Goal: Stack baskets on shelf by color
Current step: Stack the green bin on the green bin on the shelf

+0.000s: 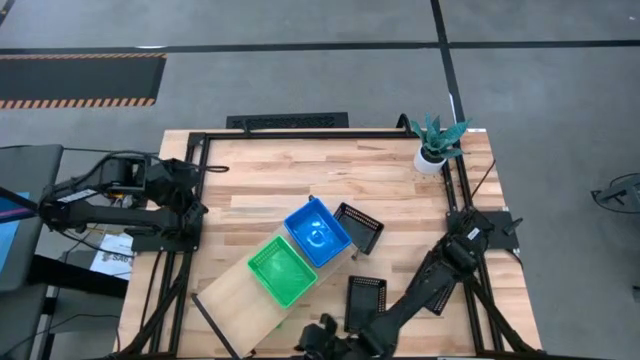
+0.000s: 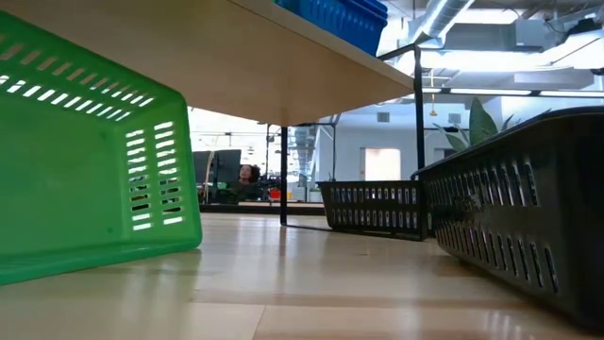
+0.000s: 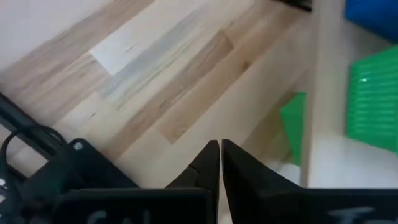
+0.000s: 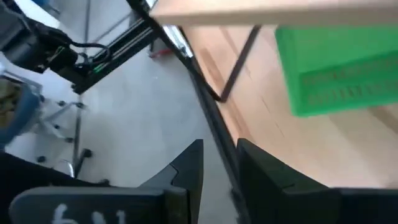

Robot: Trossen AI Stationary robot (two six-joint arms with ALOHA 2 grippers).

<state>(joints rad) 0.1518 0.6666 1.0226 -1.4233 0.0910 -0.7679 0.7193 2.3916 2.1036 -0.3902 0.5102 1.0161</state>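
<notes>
Green basket [image 2: 90, 161] on the table fills the near left of the low view, tilted, under the shelf plank; a black basket [image 2: 528, 217] fills the near right, and between them the tabletop is free up to another black basket [image 2: 373, 206] farther back.

From above, the slatted wooden table [image 1: 280, 170] is the largest thing, with a black frame along its edges. Its far half is bare wood, with much open room. The shelf [image 1: 235, 295], a pale plank on thin black legs, lies diagonally across the near middle, and one end comes close to the near edge of the table. On the plank stand a green basket [image 1: 282, 270] and a blue basket [image 1: 318, 233], touching each other. One black basket [image 1: 358, 227] lies tilted just beside the blue one, and a second black basket [image 1: 366, 301] sits on the table near the right arm.

The left gripper [image 3: 219, 163] waits at the left edge of the table, well apart from the shelf, its fingers pressed together on nothing. The right gripper [image 4: 217, 165] is beyond the near edge of the table, over the floor, beside the shelf's end; its fingers stand a little apart and hold nothing. A small potted plant [image 1: 435, 142] stands at the far right corner.
</notes>
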